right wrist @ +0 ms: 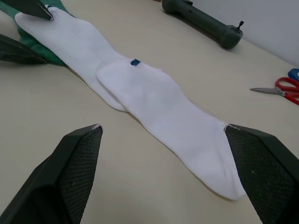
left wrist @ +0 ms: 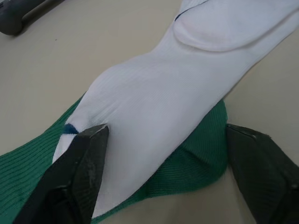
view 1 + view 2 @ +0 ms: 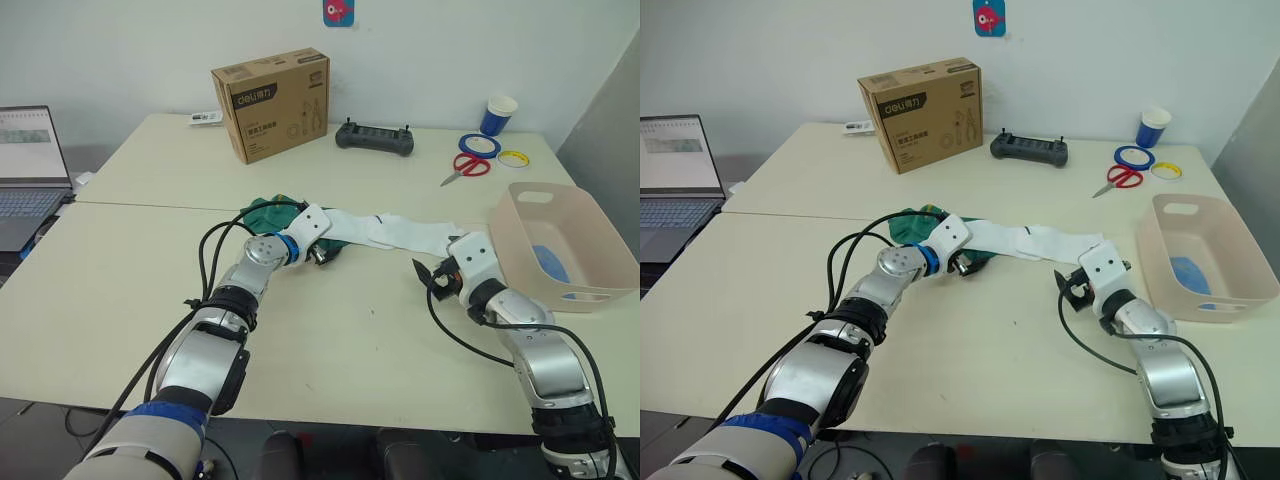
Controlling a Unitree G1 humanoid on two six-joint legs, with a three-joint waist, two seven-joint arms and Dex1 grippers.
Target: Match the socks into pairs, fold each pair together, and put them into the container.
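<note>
White cotton lies straight ahead of both our grippers: two white socks (image 1: 140, 107) stretched end to end in one long strip across the tabletop (image 3: 330, 330), overlapping near the middle. The strip's long axis runs from our left gripper (image 3: 322, 253) to our right gripper (image 3: 432, 275), so each arm faces one end of it.

On the right, our jaws stand wide open and hold nothing; the near end of the strip lies flat between the two fingers, just beyond their tips. On the left, our jaws are also spread wide and empty, straddling the far end of the strip where it lies on top of the dark green socks (image 2: 196, 158).

We judge the white pair to be matched but not yet folded. Either arm could pinch its own end and carry it toward the other; the left must take white fabric only, since green sits directly beneath.

Farther to our right stands the container (image 3: 600, 260), just beyond the strip's right end, with light blue socks (image 3: 548, 262) inside.
</note>
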